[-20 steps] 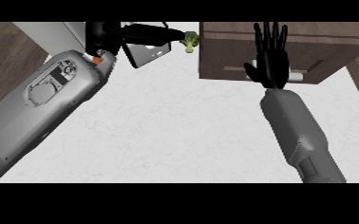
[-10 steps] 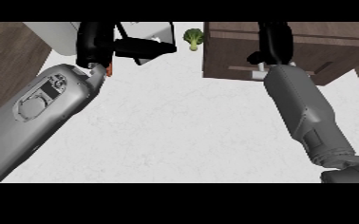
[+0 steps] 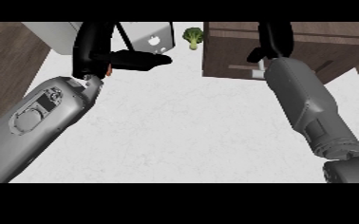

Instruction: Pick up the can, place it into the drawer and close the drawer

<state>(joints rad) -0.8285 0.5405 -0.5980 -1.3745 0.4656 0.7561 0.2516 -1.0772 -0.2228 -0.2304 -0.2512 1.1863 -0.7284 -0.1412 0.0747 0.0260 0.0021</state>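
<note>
Only an orange sliver of the can shows, under the heel of my left hand at the upper left. That hand lies over it, fingers running straight toward the far edge and thumb stretched out to the right; I see no curl round the can. The dark brown drawer unit stands at the upper right, and I cannot tell whether it is open. My right hand reaches over its front, fingers straight and cut off by the view's top.
A small broccoli floret lies on the white counter between the two hands. A pale grey appliance stands behind my left thumb. Dark wood borders the counter at the far left.
My right hand has moved further forward over the drawer unit. My left forearm keeps much the same pose, and the hand still points away with the thumb out to the right.
</note>
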